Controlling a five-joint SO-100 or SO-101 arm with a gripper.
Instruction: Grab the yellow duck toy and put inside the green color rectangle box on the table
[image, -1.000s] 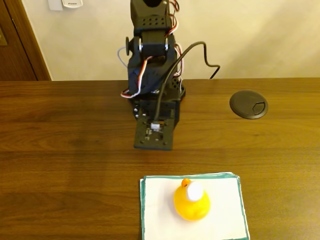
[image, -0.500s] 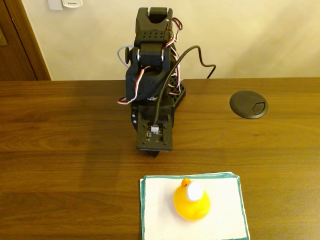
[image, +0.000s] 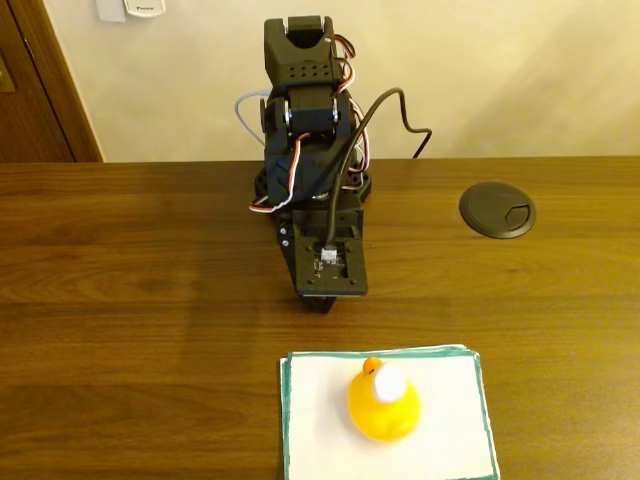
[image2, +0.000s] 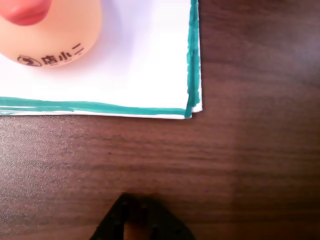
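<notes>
The yellow duck toy (image: 383, 402) stands upright on the green color rectangle box (image: 320, 430), a white sheet with a teal border at the near edge of the table (image: 130, 300). My gripper (image: 318, 303) points down at the wood just behind the sheet's far edge, apart from the duck, with nothing in it. In the wrist view the duck's front (image2: 50, 35) fills the top left corner over the sheet (image2: 145, 65). The dark tips of my gripper (image2: 136, 221) meet at the bottom edge, and it looks shut.
A round dark grey disc (image: 497, 208) sits in the table at the right. The arm's base (image: 315, 190) stands at the table's far edge, against a beige wall. Bare wood lies on both sides of the sheet.
The arm has folded and swung slightly to the right, and the gripper's tip now shows below the wrist, closer to the sheet's far edge. The duck has not moved.
</notes>
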